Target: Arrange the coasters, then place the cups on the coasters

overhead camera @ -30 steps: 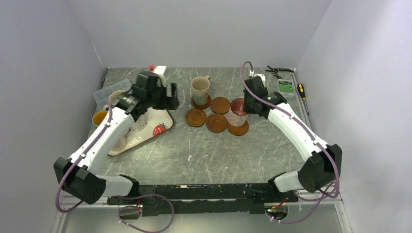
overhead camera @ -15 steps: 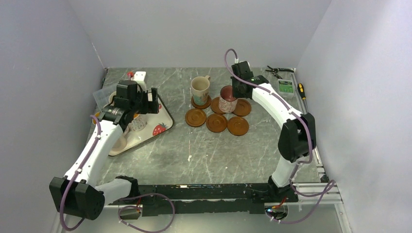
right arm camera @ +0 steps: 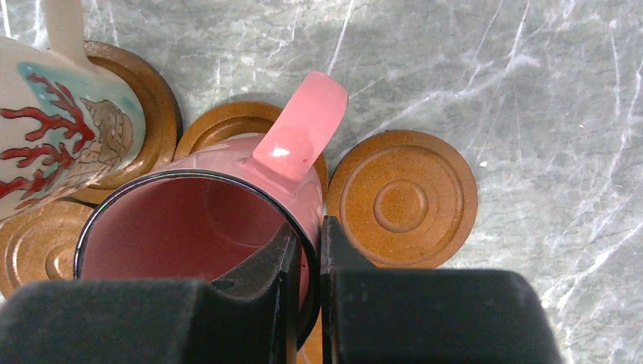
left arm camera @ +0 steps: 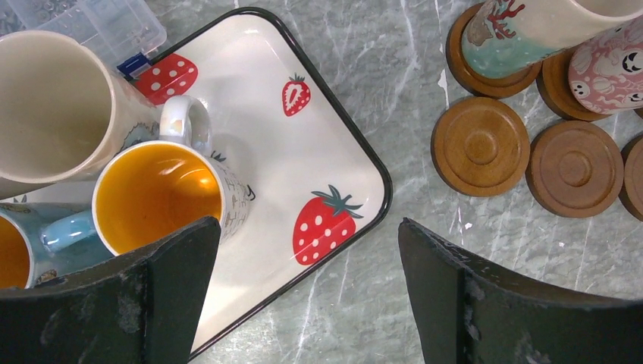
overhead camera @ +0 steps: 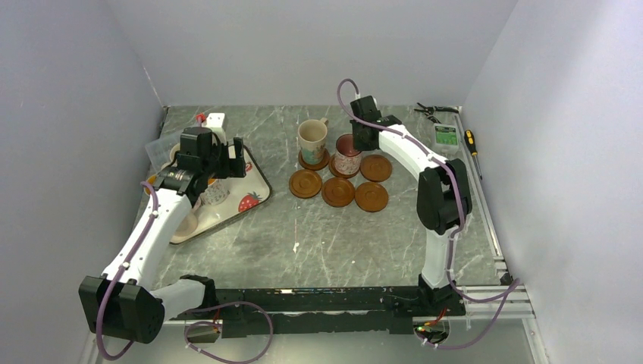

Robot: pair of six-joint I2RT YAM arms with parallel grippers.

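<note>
Six brown coasters lie in a cluster mid-table. A cream cup with coral print [overhead camera: 312, 138] stands on the back-left coaster [right arm camera: 148, 97]. My right gripper [right arm camera: 307, 244] is shut on the rim of a pink cup [overhead camera: 348, 155], one finger inside and one outside. That cup sits over the coaster beside the cream cup; whether it rests on it I cannot tell. Bare coasters [overhead camera: 305, 183] [overhead camera: 338, 192] [overhead camera: 371, 196] [right arm camera: 402, 199] lie around them. My left gripper [left arm camera: 307, 236] hangs open above the strawberry tray's [left arm camera: 334, 152] corner. On the tray stand a cream cup [left arm camera: 45, 114], an orange-lined cup [left arm camera: 155, 193] and a blue cup [left arm camera: 38, 241].
A clear plastic box [overhead camera: 161, 148] sits behind the tray at the left wall. Pliers [overhead camera: 432, 110], a green item [overhead camera: 446, 135] and a screwdriver [overhead camera: 472, 142] lie at the back right.
The right arm carried the pink cup from the front-right coaster back and left to the coaster beside the cream cup. The left gripper moved left, over the tray.
</note>
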